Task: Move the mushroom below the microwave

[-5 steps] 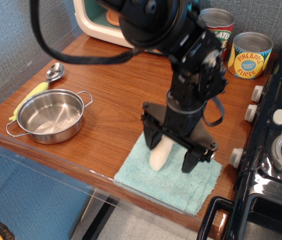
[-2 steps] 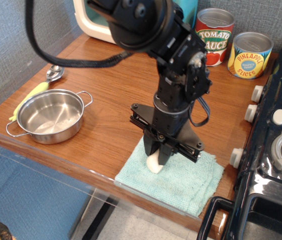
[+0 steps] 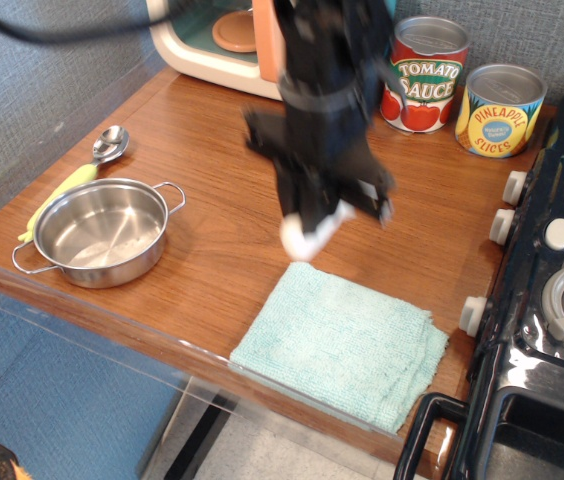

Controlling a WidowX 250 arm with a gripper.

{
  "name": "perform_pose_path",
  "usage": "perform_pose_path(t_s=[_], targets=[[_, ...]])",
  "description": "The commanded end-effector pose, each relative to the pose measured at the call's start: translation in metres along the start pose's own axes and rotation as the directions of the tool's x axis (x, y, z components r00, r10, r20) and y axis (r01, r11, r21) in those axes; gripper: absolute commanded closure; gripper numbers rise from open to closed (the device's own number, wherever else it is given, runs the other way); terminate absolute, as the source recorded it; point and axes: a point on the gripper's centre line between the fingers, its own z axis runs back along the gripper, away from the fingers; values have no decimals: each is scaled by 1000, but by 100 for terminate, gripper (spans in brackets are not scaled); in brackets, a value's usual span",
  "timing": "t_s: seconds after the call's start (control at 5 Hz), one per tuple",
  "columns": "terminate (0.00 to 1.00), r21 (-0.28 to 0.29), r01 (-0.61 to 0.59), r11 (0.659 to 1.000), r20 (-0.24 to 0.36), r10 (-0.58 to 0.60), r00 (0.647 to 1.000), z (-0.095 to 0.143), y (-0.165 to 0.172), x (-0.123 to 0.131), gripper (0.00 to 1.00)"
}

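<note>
My gripper (image 3: 314, 215) is shut on the mushroom (image 3: 302, 236) and holds it in the air above the wooden table, just beyond the far edge of the teal cloth (image 3: 342, 342). White parts of it show on both sides of the fingers, at the lower left and at the right. The image of the arm is blurred by motion. The microwave (image 3: 224, 38) stands at the back left, its cream and teal body partly cut off by the frame's top edge, with the orange plate (image 3: 232, 32) visible inside and the arm covering its right side.
A steel pot (image 3: 100, 232) sits at the front left, with a spoon (image 3: 110, 143) with a yellow-green handle beside it. A tomato sauce can (image 3: 424, 75) and a pineapple can (image 3: 500, 110) stand at the back right. A black stove (image 3: 552, 300) fills the right side.
The gripper closed on the mushroom that lay on the cloth, lifted it clear, and moved up and back toward the microwave. The cloth now lies bare.
</note>
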Motion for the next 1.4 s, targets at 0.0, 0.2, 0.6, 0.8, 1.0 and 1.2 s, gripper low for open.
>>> perform_pose_path(t_s=[0.0,0.2,0.6,0.8,1.0,1.2], targets=[[0,67,-50,996,61,46,997,21,109,35,100],[0,99,-1,995,39,-3,999,-4,162,51,100],[0,89,95,991,-36,-92,995,-55,231,40,100],[0,69,96,993,-55,-92,994,-69,238,39,100],[0,38,108,993,-76,-105,992,-73,231,41,0],[0,45,107,993,-65,-104,992,-57,225,47,0]])
